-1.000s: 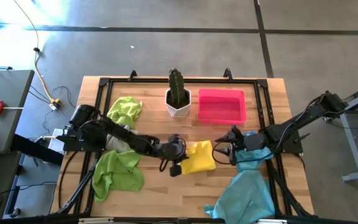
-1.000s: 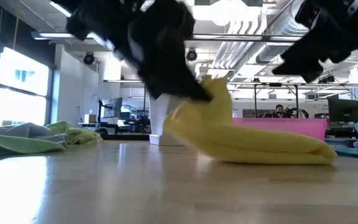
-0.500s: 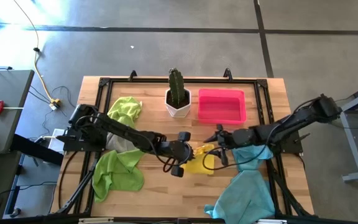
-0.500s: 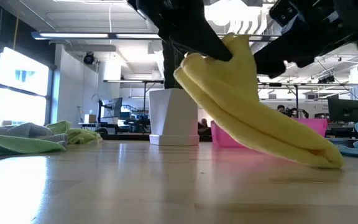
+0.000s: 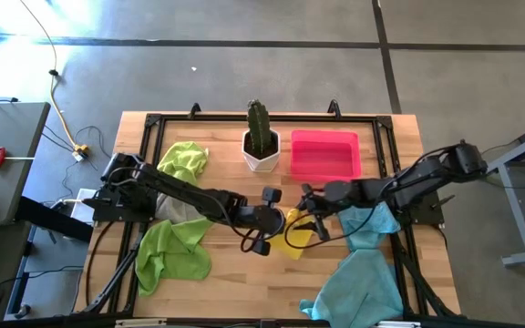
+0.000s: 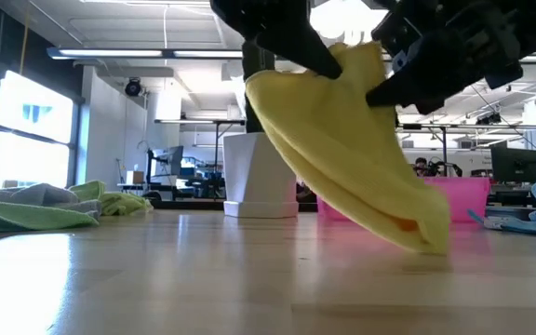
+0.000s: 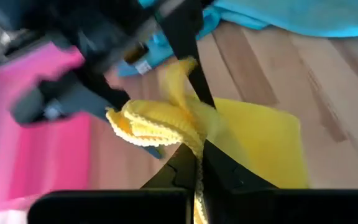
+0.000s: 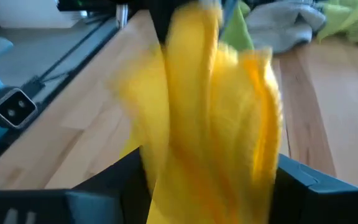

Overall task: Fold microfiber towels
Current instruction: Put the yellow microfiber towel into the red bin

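A yellow microfiber towel (image 6: 352,149), folded in several layers, hangs slanting from my left gripper (image 6: 328,67), which is shut on its upper edge above the table's middle (image 5: 278,221). Its lower end (image 6: 426,244) rests on the wood. My right gripper (image 8: 210,180) stands open at the towel's right side, one finger on either side of the hanging cloth (image 8: 216,106). Two lime green towels (image 5: 182,159) (image 5: 171,255) and a grey one (image 5: 167,208) lie crumpled at the left. Light blue towels (image 5: 358,282) lie at the right. My left gripper pinches the towel's bunched, hemmed edge (image 7: 160,127) between its two fingers, several layers together. The fingers slant down from the table's left. The towel hangs below them, tilted, with only its lower right end on the table. My right gripper: I cannot tell whether its fingers touch the cloth between them.
A white pot with a cactus (image 5: 262,141) and a pink tray (image 5: 325,155) stand at the table's far side, just behind the two grippers. Bare wood (image 5: 253,292) lies toward the near edge between the green and blue towels.
My left gripper has risen and gone a little toward the table's right with the towel's edge. The towel has gone from lying flat to hanging steeply; only its lower right end stays on the wood. My right gripper has come toward the table's left, up to the towel.
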`<state>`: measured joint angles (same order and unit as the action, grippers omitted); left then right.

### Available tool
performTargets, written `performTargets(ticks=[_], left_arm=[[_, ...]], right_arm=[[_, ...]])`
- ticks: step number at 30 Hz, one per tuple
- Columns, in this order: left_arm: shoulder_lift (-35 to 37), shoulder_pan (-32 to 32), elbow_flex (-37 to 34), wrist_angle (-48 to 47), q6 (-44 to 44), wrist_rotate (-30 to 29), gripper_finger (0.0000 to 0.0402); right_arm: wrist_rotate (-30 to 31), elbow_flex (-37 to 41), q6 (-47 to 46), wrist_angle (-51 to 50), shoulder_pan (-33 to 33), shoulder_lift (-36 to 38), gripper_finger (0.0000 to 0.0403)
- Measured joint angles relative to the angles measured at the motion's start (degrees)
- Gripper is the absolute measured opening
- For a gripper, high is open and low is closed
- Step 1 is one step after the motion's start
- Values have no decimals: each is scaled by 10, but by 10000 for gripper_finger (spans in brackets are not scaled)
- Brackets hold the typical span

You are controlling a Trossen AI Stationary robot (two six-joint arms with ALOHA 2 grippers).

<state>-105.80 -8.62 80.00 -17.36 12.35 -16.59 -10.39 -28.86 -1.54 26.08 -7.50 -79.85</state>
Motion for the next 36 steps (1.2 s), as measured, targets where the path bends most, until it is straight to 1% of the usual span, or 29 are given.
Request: performTargets(ticks=[3, 8, 13, 16, 19, 22, 25, 26, 27, 31, 36], left_arm=[[0, 0, 5, 2, 22, -16, 1], [0, 0, 9, -3, 23, -35, 1], [5, 0, 9, -30, 10, -40, 1], [9, 0, 8, -46, -8, -48, 1], [13, 0, 10, -39, -20, -51, 1], [12, 0, 9, -39, -27, -57, 1], [12, 0, 9, -39, -49, -60, 2], [12, 0, 9, -39, -57, -60, 4], [12, 0, 9, -39, -67, -60, 7], [12, 0, 9, -40, -119, -60, 16], [12, 0, 9, -44, -210, -62, 26]], right_arm=[[-4, 0, -1, 15, 0, -19, 220], [-18, 0, -21, 22, 0, -41, 217], [-35, 0, -32, 2, 0, -43, 189], [-37, 1, -42, -6, 0, -42, 160], [-37, 1, -42, -3, 0, -41, 125], [-35, 1, -63, -2, 0, -41, 80], [-20, 1, -97, -7, 0, -41, 26], [-16, 1, -108, -11, 0, -41, 14], [-9, 1, -121, -14, 0, -41, 8], [48, 0, -201, -36, 0, -41, 15], [57, 1, -233, -99, 0, -41, 4]])
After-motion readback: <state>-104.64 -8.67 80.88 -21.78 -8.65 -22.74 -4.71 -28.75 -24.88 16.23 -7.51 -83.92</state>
